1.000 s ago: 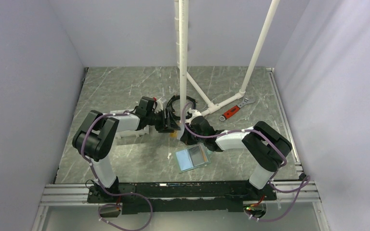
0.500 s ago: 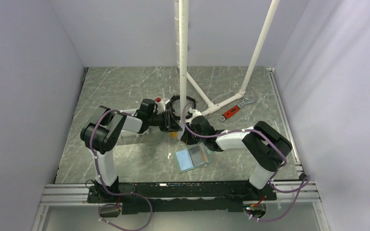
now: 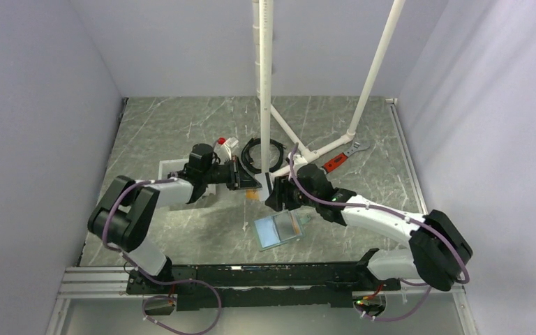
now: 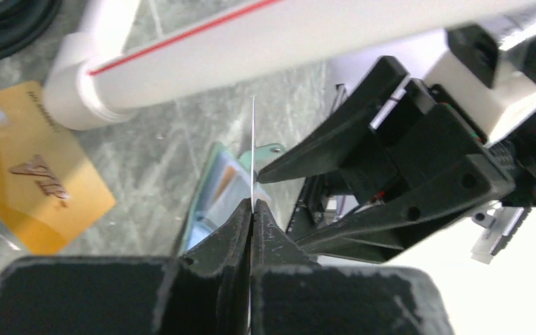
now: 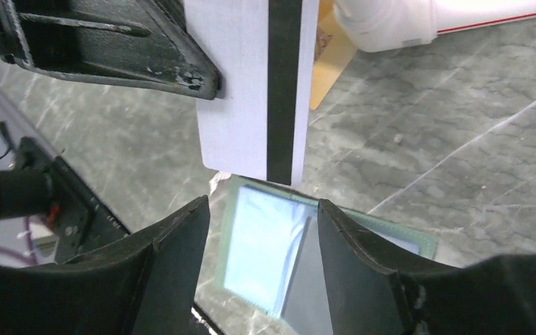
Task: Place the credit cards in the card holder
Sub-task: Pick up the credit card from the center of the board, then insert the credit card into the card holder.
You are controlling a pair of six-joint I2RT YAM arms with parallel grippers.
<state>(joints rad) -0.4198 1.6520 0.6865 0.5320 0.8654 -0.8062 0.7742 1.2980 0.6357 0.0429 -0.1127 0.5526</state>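
Note:
My left gripper (image 3: pixel 246 180) (image 4: pixel 252 204) is shut on a white credit card (image 5: pixel 241 84) with a black stripe, holding it on edge above the table. In the left wrist view the card (image 4: pixel 252 139) shows only as a thin line. My right gripper (image 3: pixel 272 192) (image 5: pixel 262 206) stands open just beside and below that card, touching nothing. The card holder (image 3: pixel 279 229) (image 5: pixel 272 244) lies unfolded under the right gripper, pale blue inside with a green rim. An orange credit card (image 3: pixel 252 196) (image 4: pixel 35 174) lies flat near the pipe foot.
A white PVC pipe frame (image 3: pixel 265 84) rises behind the grippers, its foot (image 4: pixel 84 91) close to the orange card. A black cable coil (image 3: pixel 262 152), a red-handled wrench (image 3: pixel 336 162) and a white tray (image 3: pixel 171 167) under the left arm lie around.
The left gripper has closed on the white card. The right gripper has opened, let the card go, and moved up away from the card holder.

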